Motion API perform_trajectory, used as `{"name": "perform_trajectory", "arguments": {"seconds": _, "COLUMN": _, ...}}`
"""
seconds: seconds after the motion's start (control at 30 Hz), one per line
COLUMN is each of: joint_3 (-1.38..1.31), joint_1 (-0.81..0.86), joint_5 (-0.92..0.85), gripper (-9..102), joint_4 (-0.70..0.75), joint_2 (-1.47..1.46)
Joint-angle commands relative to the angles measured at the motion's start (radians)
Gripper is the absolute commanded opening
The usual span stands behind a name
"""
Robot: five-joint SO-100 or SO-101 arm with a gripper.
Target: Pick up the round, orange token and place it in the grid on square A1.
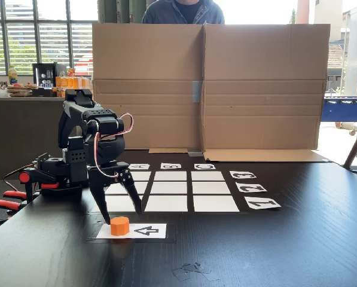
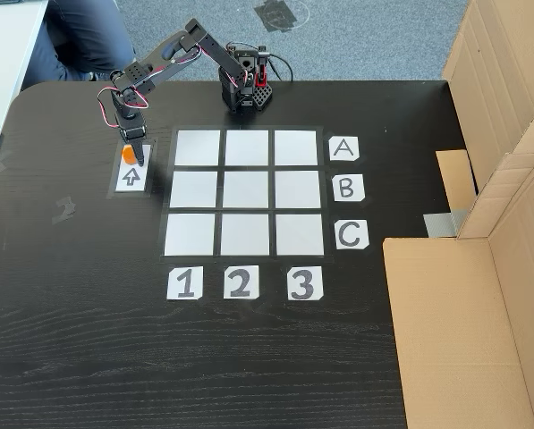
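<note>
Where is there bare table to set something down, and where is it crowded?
Free: the dark table below the number labels, and the strip left of the arrow card. Crowded: around the token, where the open gripper hangs beside the grid.

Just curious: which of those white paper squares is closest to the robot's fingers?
The separate white paper card with the black arrow, left of the grid in the overhead fixed view; the fingers hover over its orange-token end.

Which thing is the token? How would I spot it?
Find the black table, then the white arrow card in front of the grid. The token sits on the card's end, under the open gripper: a small orange cylinder, the one bright thing there.
</note>
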Motion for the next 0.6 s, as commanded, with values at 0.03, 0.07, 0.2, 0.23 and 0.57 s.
{"name": "perform_trajectory", "arguments": {"seconds": 0.03, "joint_3": -0.034, "joint_1": 0.021, "joint_5": 0.035, "gripper": 28, "joint_4": -0.021, "joint_2": 0.002}}
{"name": "perform_trajectory", "arguments": {"seconds": 0.07, "joint_3": -0.034, "joint_1": 0.025, "joint_5": 0.035, "gripper": 28, "joint_4": -0.026, "joint_2": 0.002}}
{"name": "perform_trajectory", "arguments": {"seconds": 0.2, "joint_3": -0.034, "joint_1": 0.035, "joint_5": 0.035, "gripper": 28, "joint_4": -0.048, "joint_2": -0.003}}
{"name": "perform_trajectory", "arguments": {"seconds": 0.23, "joint_3": -0.034, "joint_1": 0.038, "joint_5": 0.035, "gripper": 28, "joint_4": -0.052, "joint_2": -0.005}}
{"name": "perform_trajectory", "arguments": {"seconds": 0.57, "joint_3": -0.034, "joint_1": 0.052, "joint_5": 0.035, "gripper": 29, "joint_4": -0.067, "joint_2": -0.011}}
